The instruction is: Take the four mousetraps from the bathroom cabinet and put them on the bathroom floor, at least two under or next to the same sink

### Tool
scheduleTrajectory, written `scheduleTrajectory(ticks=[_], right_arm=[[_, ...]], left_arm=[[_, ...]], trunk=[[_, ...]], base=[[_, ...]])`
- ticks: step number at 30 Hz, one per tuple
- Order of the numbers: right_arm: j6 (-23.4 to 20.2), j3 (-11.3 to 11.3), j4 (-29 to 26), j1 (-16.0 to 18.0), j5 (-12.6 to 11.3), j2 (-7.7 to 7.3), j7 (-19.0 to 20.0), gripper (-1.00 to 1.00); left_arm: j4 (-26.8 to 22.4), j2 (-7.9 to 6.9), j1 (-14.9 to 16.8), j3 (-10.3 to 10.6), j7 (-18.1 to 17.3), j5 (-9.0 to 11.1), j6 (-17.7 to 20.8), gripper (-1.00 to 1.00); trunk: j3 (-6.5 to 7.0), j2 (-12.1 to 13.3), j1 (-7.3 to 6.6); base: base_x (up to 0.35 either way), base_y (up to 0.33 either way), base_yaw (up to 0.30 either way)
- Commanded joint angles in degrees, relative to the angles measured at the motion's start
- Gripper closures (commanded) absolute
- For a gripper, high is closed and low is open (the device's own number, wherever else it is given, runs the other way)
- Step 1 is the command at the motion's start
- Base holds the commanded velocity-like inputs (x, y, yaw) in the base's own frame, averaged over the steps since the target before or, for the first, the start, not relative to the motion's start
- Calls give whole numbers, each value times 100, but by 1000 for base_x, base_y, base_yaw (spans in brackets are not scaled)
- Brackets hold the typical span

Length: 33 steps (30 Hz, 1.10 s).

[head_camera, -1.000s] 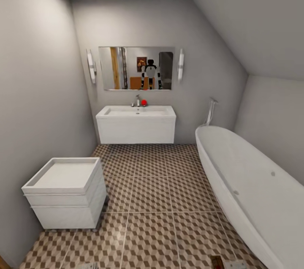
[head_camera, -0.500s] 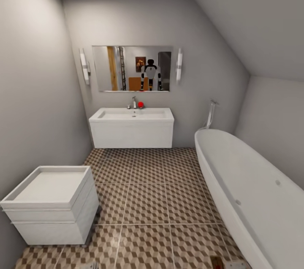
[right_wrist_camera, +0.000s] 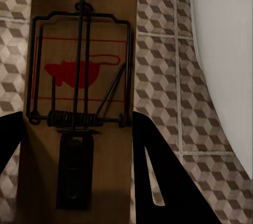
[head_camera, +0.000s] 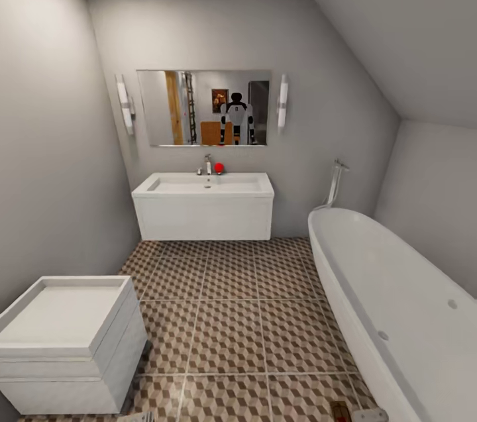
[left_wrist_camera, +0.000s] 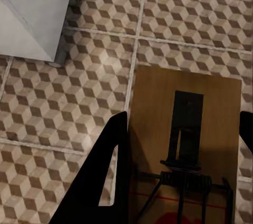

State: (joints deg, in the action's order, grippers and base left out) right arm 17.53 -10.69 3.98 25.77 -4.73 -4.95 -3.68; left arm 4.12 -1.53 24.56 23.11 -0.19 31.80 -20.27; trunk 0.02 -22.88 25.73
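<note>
Facing into a narrow bathroom from the head view. Far left, low: small white drawer unit (head_camera: 63,342) with a tray-like top, standing on the bathroom floor (head_camera: 232,316) — cube-pattern tiles, pale grout. On the back wall, left of centre: the bathroom sink (head_camera: 203,205), white, wall-hung, with a chrome faucet (head_camera: 208,164) and a small red object (head_camera: 218,168) just beside it on the rim. Above it a wide mirror (head_camera: 203,107) flanked by two tube lights; the robot's reflection stands in the glass. Right side: oval white bathtub (head_camera: 397,303) along the sloped wall, with a chrome fitting at its head end.

Bottom edge of the head view, toward the right: a sliver of brown board (head_camera: 340,411) next to a pale part of the arm — too little visible to say more.

Left wrist view: left pincer (left_wrist_camera: 182,150) clenched on a mousetrap (left_wrist_camera: 184,145), dark fingers (left_wrist_camera: 103,176) against both long edges of the wooden board, held above the tiles. A corner of the white drawer unit sits beyond it.

Right wrist view: right pincer (right_wrist_camera: 74,155) likewise grasping a second mousetrap (right_wrist_camera: 79,103), red mouse print and spring bar facing the camera, fingers (right_wrist_camera: 163,182) flanking the board. Tiles below, with the bathtub's white side near.
</note>
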Motion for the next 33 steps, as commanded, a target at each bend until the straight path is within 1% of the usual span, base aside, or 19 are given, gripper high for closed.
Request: scheduleTrajectory(ticks=[1,25,33], right_arm=[[39,-49,24,7,-72,3,16,100],[39,-50,24,7,-72,1,16,100],[39,-50,24,7,-72,3,16,100]], left_arm=[[19,3,5,44,16,11,-29,100],[19,-5,5,44,14,11,-29,100],[19,-5,5,44,15,11,-29,100]], trunk=[[-2,-4,6],[-2,-4,6],[-2,-4,6]], base=[[329,0,0],[329,1,0],[322,101,0]])
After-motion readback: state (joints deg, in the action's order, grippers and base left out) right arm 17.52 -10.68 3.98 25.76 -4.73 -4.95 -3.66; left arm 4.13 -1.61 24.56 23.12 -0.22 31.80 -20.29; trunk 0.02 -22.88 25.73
